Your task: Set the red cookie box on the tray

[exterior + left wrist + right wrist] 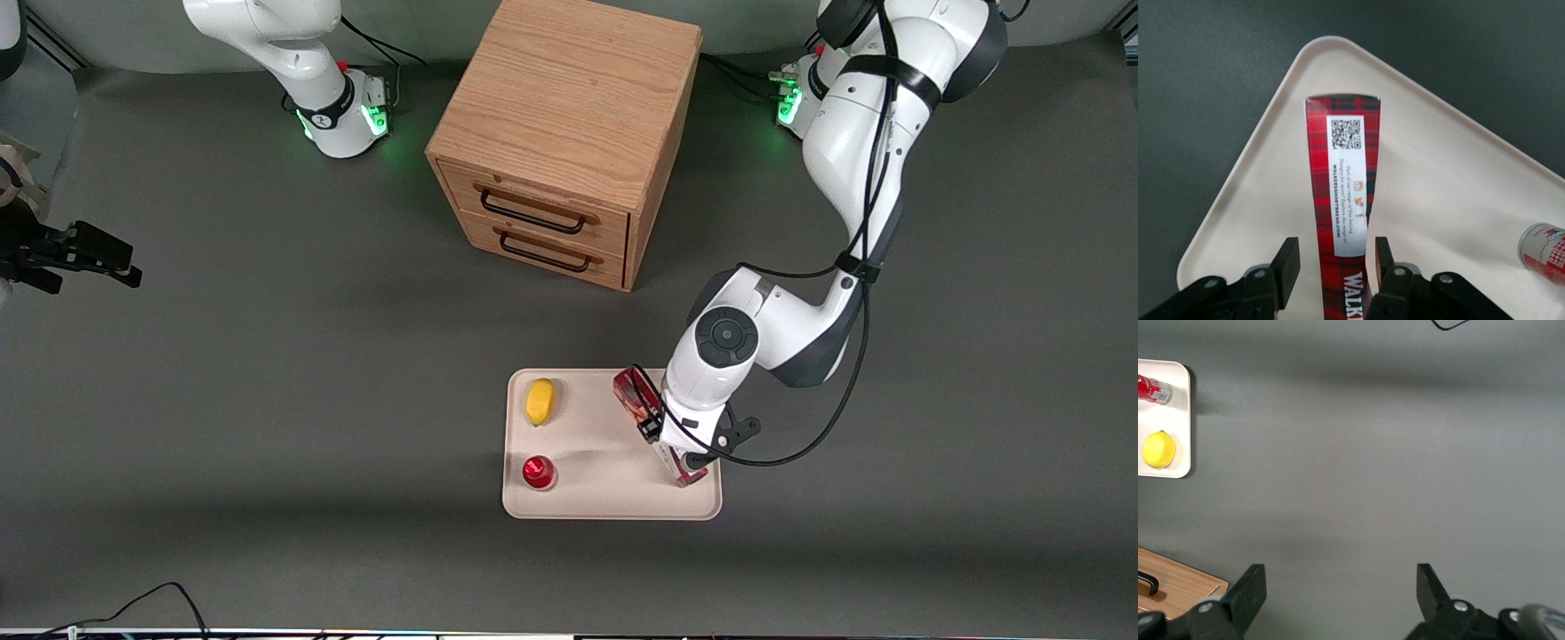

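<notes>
Your gripper [1333, 267] sits over the tray [1451, 173] with its fingers [1289, 261] spread — the red cookie box [1341, 200] lies on the tray between them, a gap showing on each side.

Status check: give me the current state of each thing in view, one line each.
Cookie box: lying flat on the tray, between the fingers.
Gripper: open, low over the tray, straddling the box; small gaps at both fingers.
Tray: flat on the table, holding box, lemon and can.
Lemon: on the tray.
Red can: upright on the tray.
Cabinet: both drawers shut.
</notes>
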Action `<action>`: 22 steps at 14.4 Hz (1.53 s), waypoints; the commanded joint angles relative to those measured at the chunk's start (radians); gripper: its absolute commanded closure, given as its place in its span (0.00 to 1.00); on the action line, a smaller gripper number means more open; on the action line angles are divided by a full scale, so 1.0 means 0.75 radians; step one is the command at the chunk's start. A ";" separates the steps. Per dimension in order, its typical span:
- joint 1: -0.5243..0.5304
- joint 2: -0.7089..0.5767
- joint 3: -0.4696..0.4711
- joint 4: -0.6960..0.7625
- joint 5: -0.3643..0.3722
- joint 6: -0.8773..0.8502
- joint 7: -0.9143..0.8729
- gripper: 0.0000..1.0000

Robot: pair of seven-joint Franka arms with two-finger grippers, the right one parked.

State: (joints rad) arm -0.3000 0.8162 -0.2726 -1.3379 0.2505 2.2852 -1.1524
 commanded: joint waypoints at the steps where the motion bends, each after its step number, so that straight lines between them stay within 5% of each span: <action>1: -0.011 -0.067 0.016 0.017 0.065 -0.118 -0.022 0.16; 3: -0.013 -0.149 0.012 0.017 0.063 -0.248 -0.020 0.00; 12: 0.030 -0.660 -0.021 0.023 -0.064 -0.811 0.102 0.00; 22: 0.416 -0.910 0.032 0.188 -0.209 -1.308 0.886 0.00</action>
State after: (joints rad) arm -0.0251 0.1446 -0.2652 -1.2038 0.1159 1.3350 -0.5962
